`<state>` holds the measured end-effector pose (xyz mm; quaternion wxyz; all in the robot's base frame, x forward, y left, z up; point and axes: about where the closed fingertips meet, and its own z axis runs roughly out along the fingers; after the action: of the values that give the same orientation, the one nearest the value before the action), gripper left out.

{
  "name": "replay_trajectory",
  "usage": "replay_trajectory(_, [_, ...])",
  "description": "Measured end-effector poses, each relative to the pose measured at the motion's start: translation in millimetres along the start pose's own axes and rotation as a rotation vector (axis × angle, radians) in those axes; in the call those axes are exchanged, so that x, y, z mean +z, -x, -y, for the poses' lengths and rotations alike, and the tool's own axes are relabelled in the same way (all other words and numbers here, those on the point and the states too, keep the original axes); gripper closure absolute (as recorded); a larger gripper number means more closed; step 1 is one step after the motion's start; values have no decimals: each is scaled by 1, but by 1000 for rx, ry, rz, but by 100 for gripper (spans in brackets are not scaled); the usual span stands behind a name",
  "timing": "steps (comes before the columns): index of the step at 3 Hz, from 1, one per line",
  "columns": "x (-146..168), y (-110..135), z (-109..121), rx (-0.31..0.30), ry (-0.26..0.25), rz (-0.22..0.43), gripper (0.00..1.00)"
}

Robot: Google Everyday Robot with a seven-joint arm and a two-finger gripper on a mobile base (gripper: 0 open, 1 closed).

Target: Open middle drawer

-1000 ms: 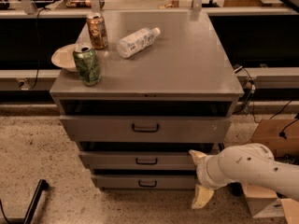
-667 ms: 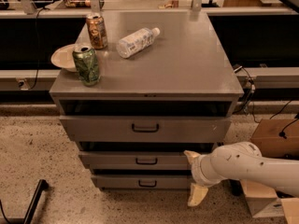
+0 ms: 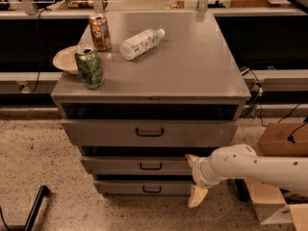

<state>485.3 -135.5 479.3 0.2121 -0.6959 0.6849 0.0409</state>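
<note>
The grey metal cabinet (image 3: pixel 192 76) has three drawers. The middle drawer (image 3: pixel 115 165) is the low front with a small dark bar handle (image 3: pixel 151 166), under the taller top drawer (image 3: pixel 106 133). It looks shut or nearly so. My gripper (image 3: pixel 195 177) reaches in from the right on a white arm (image 3: pixel 255 166). It is in front of the drawer fronts, to the right of the middle handle. Its cream fingers are spread: the upper fingertip (image 3: pixel 192 159) is at the middle drawer's top edge, the lower one (image 3: pixel 197 197) is by the lowest drawer (image 3: pixel 120 187). It holds nothing.
On the cabinet top stand a green can (image 3: pixel 89 67), a brown can (image 3: pixel 99 32), a lying plastic bottle (image 3: pixel 140 43) and a pale bowl (image 3: pixel 65 59). Cardboard boxes (image 3: pixel 281 139) sit on the floor to the right. A black leg (image 3: pixel 33 210) is at the lower left. Cables hang at the right.
My gripper and arm have moved left, closer to the middle drawer's handle. The drawers and the things on top have not moved.
</note>
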Motion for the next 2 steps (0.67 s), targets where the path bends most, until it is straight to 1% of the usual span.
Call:
replay_trajectory(1, [15,-7,15,19,-9,30,0])
replay_trajectory(2, [29,-20,30,35,-12,33,0])
